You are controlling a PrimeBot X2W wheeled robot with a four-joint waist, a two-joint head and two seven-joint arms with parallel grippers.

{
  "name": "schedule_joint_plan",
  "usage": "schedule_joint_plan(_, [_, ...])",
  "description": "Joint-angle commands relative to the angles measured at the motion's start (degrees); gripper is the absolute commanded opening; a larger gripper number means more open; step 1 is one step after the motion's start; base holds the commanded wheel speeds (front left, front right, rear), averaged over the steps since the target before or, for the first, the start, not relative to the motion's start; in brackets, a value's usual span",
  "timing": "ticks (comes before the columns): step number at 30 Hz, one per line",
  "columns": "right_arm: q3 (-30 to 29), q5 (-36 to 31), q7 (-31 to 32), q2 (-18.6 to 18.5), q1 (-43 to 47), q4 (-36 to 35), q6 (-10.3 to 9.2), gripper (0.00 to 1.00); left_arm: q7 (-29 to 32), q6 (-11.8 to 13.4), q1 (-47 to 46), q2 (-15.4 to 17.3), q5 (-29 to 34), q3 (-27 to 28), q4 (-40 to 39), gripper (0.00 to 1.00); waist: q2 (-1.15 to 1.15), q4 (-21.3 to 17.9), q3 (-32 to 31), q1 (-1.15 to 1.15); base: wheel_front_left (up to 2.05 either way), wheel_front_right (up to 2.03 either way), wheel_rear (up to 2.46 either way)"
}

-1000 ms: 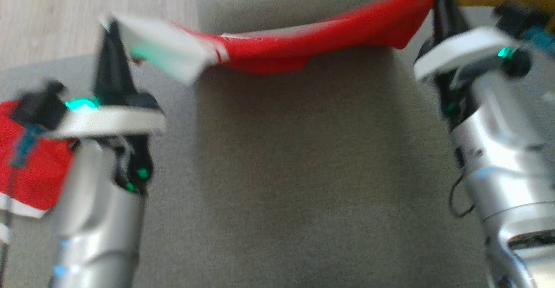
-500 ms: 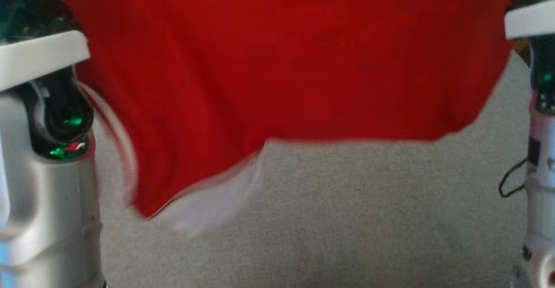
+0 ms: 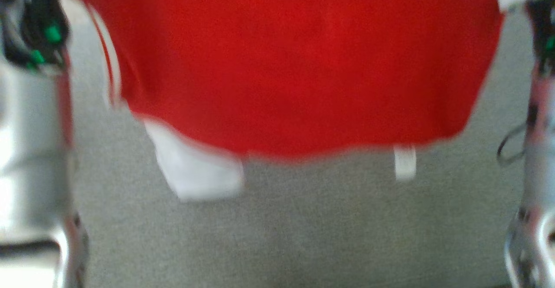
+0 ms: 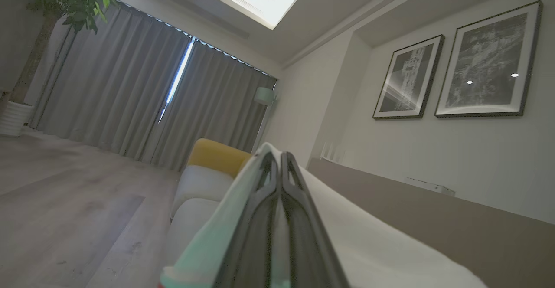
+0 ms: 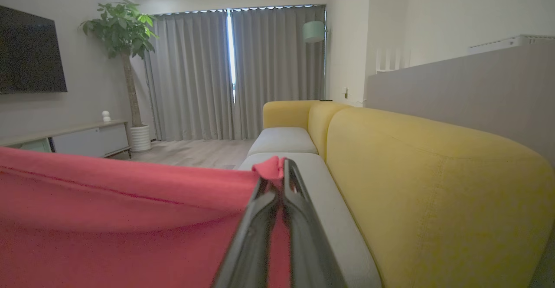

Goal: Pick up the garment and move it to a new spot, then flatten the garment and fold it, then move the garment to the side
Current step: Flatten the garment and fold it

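Our left fingers (image 4: 265,192) are clenched on a white part of the garment (image 3: 286,62). Our right fingers (image 5: 260,218) are clenched on a red corner of it. Between them the garment hangs spread as a broad red sheet over the grey seat (image 3: 303,236). A white panel (image 3: 195,171) and a small white tab (image 3: 405,162) dangle from its blurred lower edge.

The cloth hides everything beyond it in the head view, and our pale left forearm (image 3: 30,149) and right forearm (image 3: 537,149) flank it. Close on the right of our right fingers runs the yellow sofa back (image 5: 433,171), along the grey cushions.

Further off we see grey curtains (image 5: 195,75), a potted tree (image 5: 123,32), a dark screen (image 5: 30,49) above a low cabinet (image 5: 86,138), a floor lamp (image 5: 314,32) and a wooden floor (image 4: 65,201). Two framed pictures (image 4: 485,58) hang on the wall above a grey partition (image 4: 433,218).
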Motion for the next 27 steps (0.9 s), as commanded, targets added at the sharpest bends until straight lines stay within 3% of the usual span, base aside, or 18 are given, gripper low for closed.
schedule_joint_plan(1, [2.19,-1.06,-2.06,-1.22,-9.53,3.7,-0.04,0.0,-0.2,-1.09,-8.82,3.74,0.41,1.66,3.75,0.0,0.0,0.23,7.99,-0.01,0.0,0.0,0.0])
schedule_joint_plan(5, [2.89,-3.63,-10.02,-3.5,-22.07,16.49,-0.04,0.0,-4.04,-2.8,-20.5,5.24,2.69,1.26,14.68,0.0,0.0,1.06,12.26,-0.01,0.0,0.0,0.0])
schedule_joint_plan(6, [2.89,-3.63,-10.02,-3.5,-22.07,16.49,-0.04,0.0,-4.04,-2.8,-20.5,5.24,2.69,1.26,14.68,0.0,0.0,1.06,12.26,-0.01,0.0,0.0,0.0])
schedule_joint_plan(13, [0.22,-6.44,-25.1,-4.53,-32.8,33.15,-0.04,0.0,-13.05,-6.47,-29.77,4.14,4.22,-0.55,27.26,0.0,0.0,2.99,13.36,-0.01,0.0,0.0,0.0])
schedule_joint_plan(20, [5.3,-4.37,-28.33,-7.31,-23.69,47.52,-0.04,0.0,-17.18,-8.58,-18.68,2.75,4.91,-5.66,33.89,0.0,0.0,4.71,11.21,-0.01,0.0,0.0,0.0])
schedule_joint_plan(27, [13.7,-0.02,-24.13,-10.86,-14.6,53.77,-0.04,0.0,-17.34,-9.21,-1.39,3.34,3.5,-12.03,33.08,0.0,0.0,5.59,8.24,-0.01,0.0,0.0,0.0])
